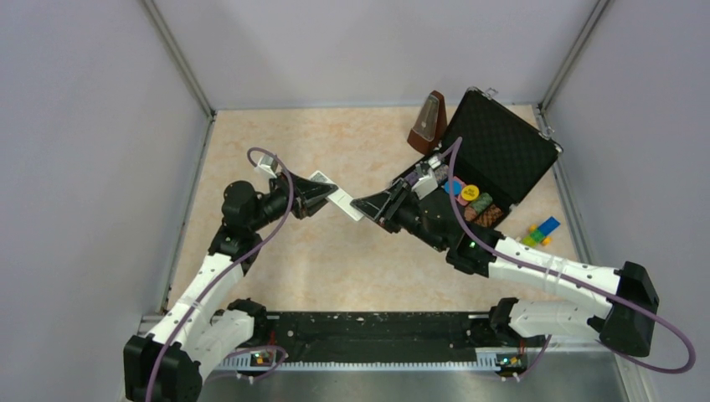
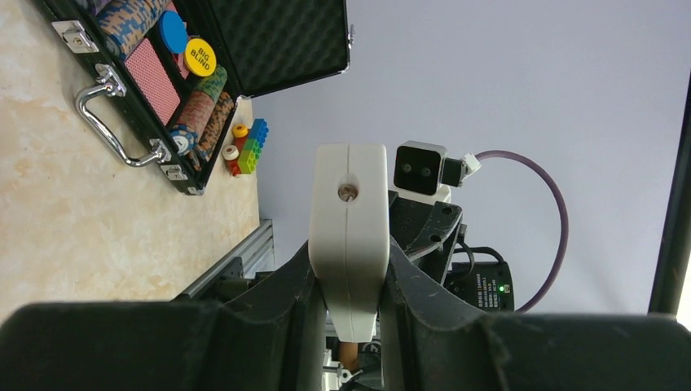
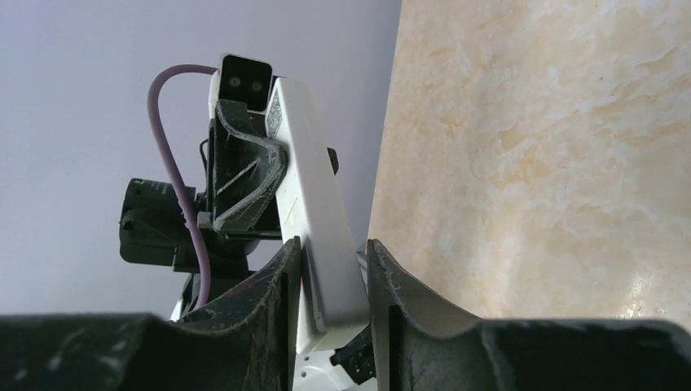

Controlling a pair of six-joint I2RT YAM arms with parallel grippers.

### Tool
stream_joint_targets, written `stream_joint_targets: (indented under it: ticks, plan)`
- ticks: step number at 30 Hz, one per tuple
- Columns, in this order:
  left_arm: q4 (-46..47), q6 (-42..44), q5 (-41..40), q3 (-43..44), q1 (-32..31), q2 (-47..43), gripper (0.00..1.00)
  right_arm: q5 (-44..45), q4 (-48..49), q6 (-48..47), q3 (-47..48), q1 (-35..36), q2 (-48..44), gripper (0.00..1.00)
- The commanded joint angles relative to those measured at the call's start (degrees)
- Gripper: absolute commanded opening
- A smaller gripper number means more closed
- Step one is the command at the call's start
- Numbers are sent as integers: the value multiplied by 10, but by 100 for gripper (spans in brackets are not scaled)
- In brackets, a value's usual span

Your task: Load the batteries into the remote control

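Note:
The white remote control (image 1: pixel 339 198) hangs in the air over the middle of the table, held at one end. My left gripper (image 1: pixel 322 194) is shut on its left end; in the left wrist view the remote control (image 2: pixel 349 236) stands edge-on, clamped between the black fingers (image 2: pixel 407 301) of the left gripper (image 2: pixel 349 269). My right gripper (image 1: pixel 362 205) is on the opposite end. In the right wrist view the remote control (image 3: pixel 314 220) sits tilted inside the right gripper (image 3: pixel 330 252), whose jaws are partly open. The batteries are out of view.
An open black case (image 1: pixel 502 151) with poker chips lies at the back right, also in the left wrist view (image 2: pixel 269 41). A brown metronome (image 1: pixel 427 124) stands behind it. Coloured toy blocks (image 1: pixel 540 230) sit near the right wall. Grey walls enclose the table.

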Motion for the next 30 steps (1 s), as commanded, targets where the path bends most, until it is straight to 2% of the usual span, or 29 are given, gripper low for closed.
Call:
stream_joint_targets:
  ticks: [1, 2, 5, 6, 9, 12, 18, 28, 30]
  plan:
    - [65, -19, -9, -3, 1, -9, 0, -18, 31, -19, -3, -3, -8, 30]
    - [68, -20, -9, -2, 1, -6, 0, -24, 33, -25, -1, -3, -7, 31]
    - [72, -21, -5, -1, 1, -1, 0, -36, 39, -31, -1, -3, -4, 50]
    - [73, -21, -5, -2, 1, -1, 0, -36, 42, -30, -3, -3, -4, 53]
    - [74, -20, -4, -3, 1, -2, 0, -36, 46, -30, 2, -3, 1, 60]
    - [76, -23, -4, -5, 1, -3, 0, -40, 46, -24, 10, -3, 11, 61]
    - [87, -28, -4, -5, 1, -7, 0, -45, 67, 12, 5, -3, 31, 56]
    - [123, -60, -26, -24, 1, -15, 0, -41, 73, 21, -12, -3, 17, 32]
    - [135, -70, -32, -29, 1, -15, 0, -44, 79, 21, -17, -3, 13, 30]
